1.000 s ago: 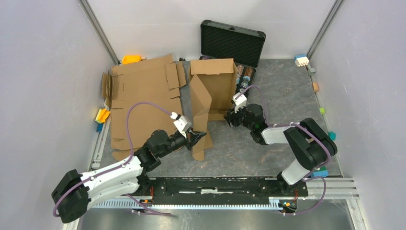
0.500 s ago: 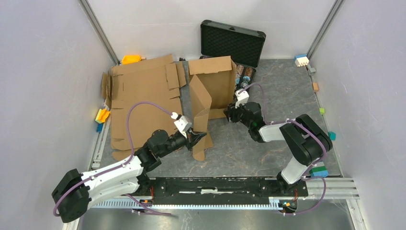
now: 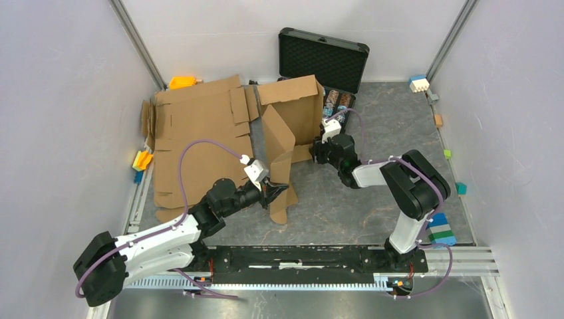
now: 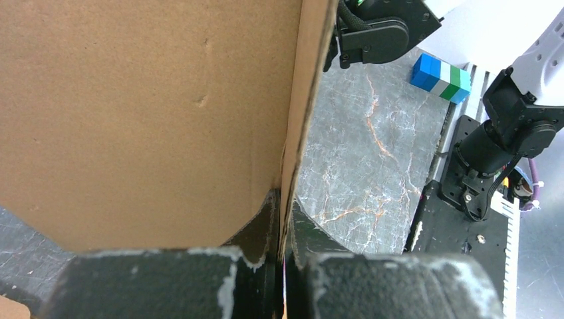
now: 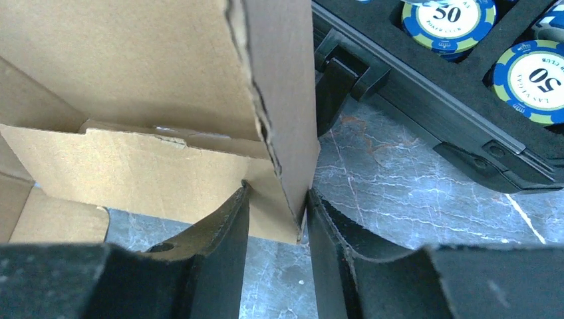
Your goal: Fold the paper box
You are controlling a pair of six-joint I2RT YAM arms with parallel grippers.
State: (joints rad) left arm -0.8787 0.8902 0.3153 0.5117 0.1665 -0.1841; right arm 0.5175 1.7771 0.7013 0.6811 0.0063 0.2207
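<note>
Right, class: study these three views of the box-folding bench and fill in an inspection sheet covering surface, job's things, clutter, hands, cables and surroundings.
Surface: grey marbled table, no spills seen.
Job's things: paper box, partly folded, panels raised, standing in front of the black case.
Clutter: flat cardboard sheet at left; the black case open, holding poker chips; small coloured blocks along the edges.
Hands: left hand shut on a box flap; right hand astride the box's right wall, grip not clear.
Cables: purple cable looping along each arm, no snag seen.
Surroundings: white walls, metal corner posts.
</note>
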